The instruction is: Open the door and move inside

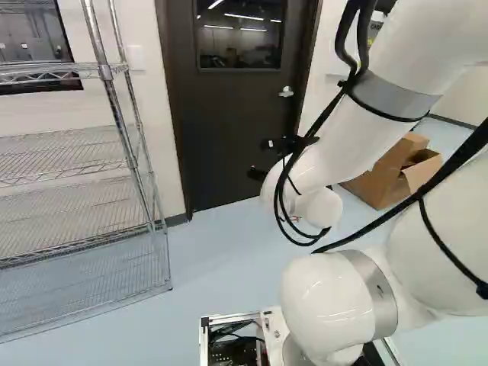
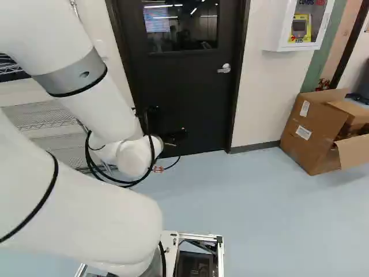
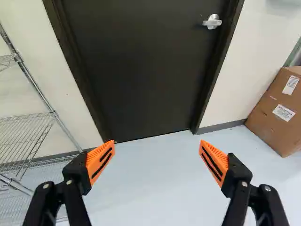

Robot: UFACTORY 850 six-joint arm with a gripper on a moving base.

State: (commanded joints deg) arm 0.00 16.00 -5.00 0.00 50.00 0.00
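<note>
The gripper [image 1: 260,158] faces the closed door [image 2: 187,86], jaws spread; a box [image 2: 311,135] stands on the door's handle [image 2: 224,68] side, a rack [image 1: 117,114] on its other.

Ahead of the gripper [image 1: 260,158] stands a black rectangular door [image 3: 136,70]; left, a silver wire shelving rack [image 1: 105,72]; right, a brown cardboard box [image 2: 301,147].
</note>
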